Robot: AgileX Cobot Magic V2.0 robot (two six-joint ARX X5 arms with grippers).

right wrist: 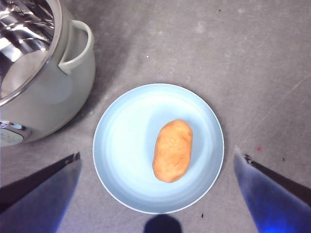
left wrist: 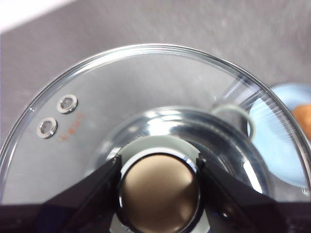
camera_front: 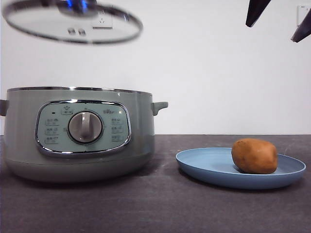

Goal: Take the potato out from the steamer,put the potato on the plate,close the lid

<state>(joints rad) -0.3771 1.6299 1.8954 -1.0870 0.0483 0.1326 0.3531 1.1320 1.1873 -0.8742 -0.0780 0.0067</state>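
Observation:
The orange-brown potato (camera_front: 254, 156) (right wrist: 173, 150) lies on the light-blue plate (camera_front: 209, 167) (right wrist: 121, 141), to the right of the sage-green steamer (camera_front: 77, 133) (right wrist: 43, 82). The steamer stands uncovered. Its glass lid (camera_front: 73, 22) (left wrist: 146, 107) hangs tilted in the air above the steamer's left part. My left gripper (left wrist: 159, 187) is shut on the lid's knob (left wrist: 159, 194). My right gripper (right wrist: 158, 160) (camera_front: 279, 19) is open, high above the plate, with nothing between its jaws.
The dark grey table (camera_front: 160, 204) runs under everything. A white wall (camera_front: 209, 73) stands behind, with a socket (camera_front: 103, 20) seen through the lid. The steamer's side handle (camera_front: 160, 106) points toward the plate.

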